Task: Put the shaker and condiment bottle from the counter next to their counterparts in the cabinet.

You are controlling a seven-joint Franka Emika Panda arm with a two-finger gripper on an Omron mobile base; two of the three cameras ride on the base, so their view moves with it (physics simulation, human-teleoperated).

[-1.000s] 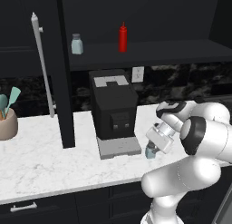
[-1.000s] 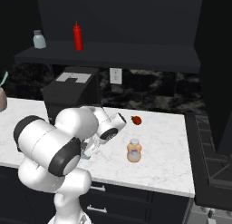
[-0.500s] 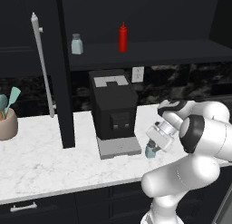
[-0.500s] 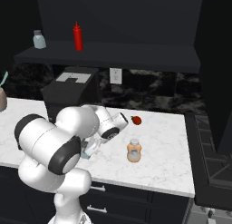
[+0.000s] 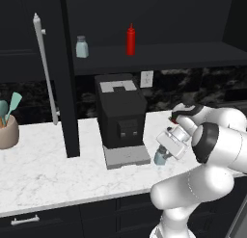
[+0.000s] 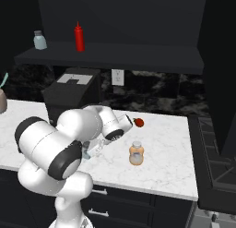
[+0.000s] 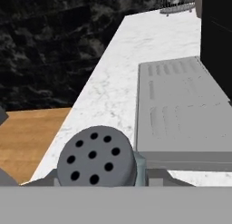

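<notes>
The hand (image 5: 163, 154) grips the shaker (image 5: 159, 156) low at the surface (image 5: 58, 174) just right of the coffee machine's grey tray (image 7: 181, 123); it should lift straight up and clear that tray before swinging toward the cabinet shelf (image 5: 159, 56), where the matching shaker (image 5: 82, 46) stands. The shaker's perforated cap (image 7: 96, 157) crowds the hand view, hiding the fingertips and any tilt. The condiment bottle (image 6: 136, 153) waits well apart.

Shaker (image 7: 96, 158) body cut off at hand view's bottom; jaws hidden.
</notes>
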